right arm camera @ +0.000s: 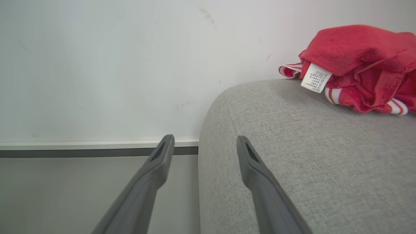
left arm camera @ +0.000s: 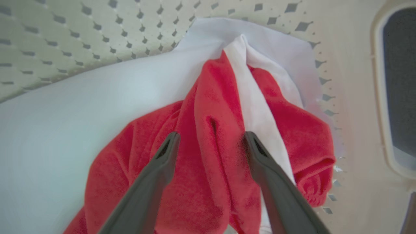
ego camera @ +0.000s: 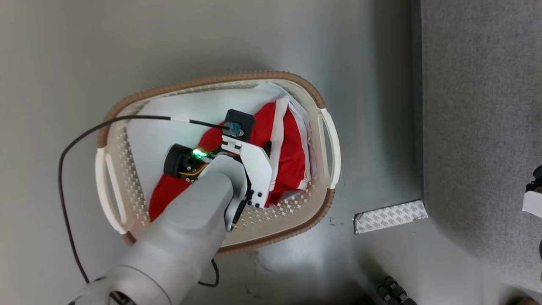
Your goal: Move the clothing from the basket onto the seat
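smooth grey floor [ego camera: 63,42] all around, and a plain white wall [right arm camera: 97,65] at the back. the big grey woven-fabric seat [ego camera: 478,106] sits right of the brown-rimmed oval cream plastic laundry basket [ego camera: 211,80]. in the basket, white-trimmed bright red soft clothing [ego camera: 292,156] is bunched at its right end on a white sheet [ego camera: 190,110]. your left gripper [left arm camera: 209,139] is wide open in the basket, straddling a red fold, gripping nothing. your right gripper [right arm camera: 203,141] is open too, outside the basket by the seat corner, where another red garment [right arm camera: 357,55] lies. your pale arm [ego camera: 190,220] hides the basket's middle.
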You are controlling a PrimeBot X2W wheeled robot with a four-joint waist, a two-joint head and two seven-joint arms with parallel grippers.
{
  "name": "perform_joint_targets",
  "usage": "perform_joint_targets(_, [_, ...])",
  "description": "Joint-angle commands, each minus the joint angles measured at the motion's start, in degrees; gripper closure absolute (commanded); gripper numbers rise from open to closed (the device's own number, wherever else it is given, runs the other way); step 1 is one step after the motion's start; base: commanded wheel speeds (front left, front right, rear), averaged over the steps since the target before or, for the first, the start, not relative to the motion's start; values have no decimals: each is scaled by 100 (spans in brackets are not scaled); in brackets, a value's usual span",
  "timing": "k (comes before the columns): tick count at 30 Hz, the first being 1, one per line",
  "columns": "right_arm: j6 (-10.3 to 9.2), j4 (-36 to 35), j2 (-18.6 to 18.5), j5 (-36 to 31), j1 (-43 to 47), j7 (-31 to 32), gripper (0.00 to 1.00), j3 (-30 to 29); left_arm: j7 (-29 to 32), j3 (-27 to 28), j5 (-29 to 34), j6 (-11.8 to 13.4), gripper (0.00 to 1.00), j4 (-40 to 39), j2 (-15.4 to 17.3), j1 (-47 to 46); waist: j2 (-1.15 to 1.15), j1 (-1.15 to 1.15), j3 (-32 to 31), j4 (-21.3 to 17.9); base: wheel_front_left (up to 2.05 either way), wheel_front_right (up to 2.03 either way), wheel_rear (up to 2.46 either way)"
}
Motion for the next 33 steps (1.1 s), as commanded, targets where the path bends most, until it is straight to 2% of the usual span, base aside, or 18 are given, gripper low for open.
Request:
perform_joint_targets(1, [-13,-30,21,25,-87,3,0,0,-11,-57,-70,-2,0,86,33,-100,0,-1,104,-50,0,0,0])
perform_joint_targets(10, [-13,-9,31,55,-133,3,0,21,5,-397,-412,-182,0,276,33,-294,0,-1,350,-141,0,0,0])
perform_joint_targets(11, [-13,-9,31,53,-136,3,0,23,-12,-462,-412,-210,27,289,33,-308,0,-1,358,-144,0,0,0])
perform_joint_targets(12, [-13,-10,31,52,-135,3,0,21,-50,-505,-433,-225,27,303,32,-317,0,-1,361,-145,0,0,0])
perform_joint_targets(13, [-13,-7,25,54,-136,3,0,16,-54,-557,-462,-245,100,318,33,-315,0,-1,361,-145,0,0,0])
perform_joint_targets(18, [-13,47,24,41,-191,3,0,-75,-286,-686,-632,-278,100,264,31,-326,0,-1,237,-73,0,0,0])
perform_joint_targets(22, [-13,130,-8,-2,-107,3,0,-139,-681,-719,-816,-284,100,119,31,-149,0,-1,-176,133,0,0,0])
perform_joint_targets(26, [-13,242,-74,-76,96,4,0,-218,-1065,-781,-966,-296,100,-9,29,74,0,-1,-784,398,0,0,0])
perform_joint_targets(33, [-13,599,-236,-219,656,4,0,-273,-1540,-803,-1231,-358,100,-226,25,668,0,-1,-2235,889,0,0,0])
